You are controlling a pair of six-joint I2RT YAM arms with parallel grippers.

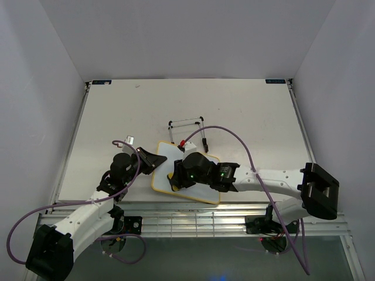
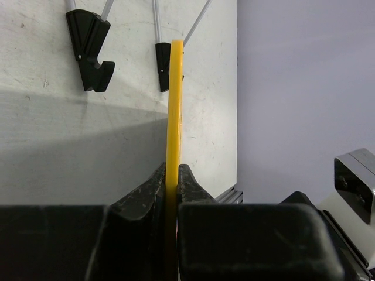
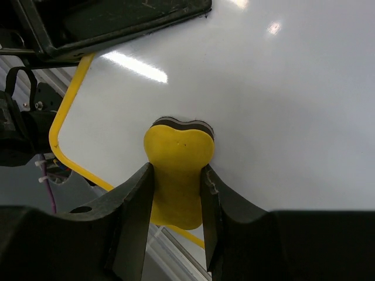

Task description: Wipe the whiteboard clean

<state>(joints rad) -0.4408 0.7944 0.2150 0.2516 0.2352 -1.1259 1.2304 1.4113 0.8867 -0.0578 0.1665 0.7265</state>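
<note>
The whiteboard (image 1: pixel 167 157), white with a thin yellow frame, is held up above the table's front centre. My left gripper (image 1: pixel 153 161) is shut on its left edge; in the left wrist view the yellow frame (image 2: pixel 174 111) runs edge-on between my fingers (image 2: pixel 172 175). My right gripper (image 1: pixel 176 178) is shut on the small yellow eraser block (image 3: pixel 178 170) and presses its dark felt side against the white board face (image 3: pixel 281 105). No writing shows on the visible part of the board; my right gripper hides much of it in the top view.
A thin silver wire stand (image 1: pixel 187 126) sits just behind the board; its black feet (image 2: pixel 89 50) show in the left wrist view. The red thing by the board's far edge is the cable plug on my right gripper's camera. The aluminium rail (image 1: pixel 193 219) runs along the table's near edge.
</note>
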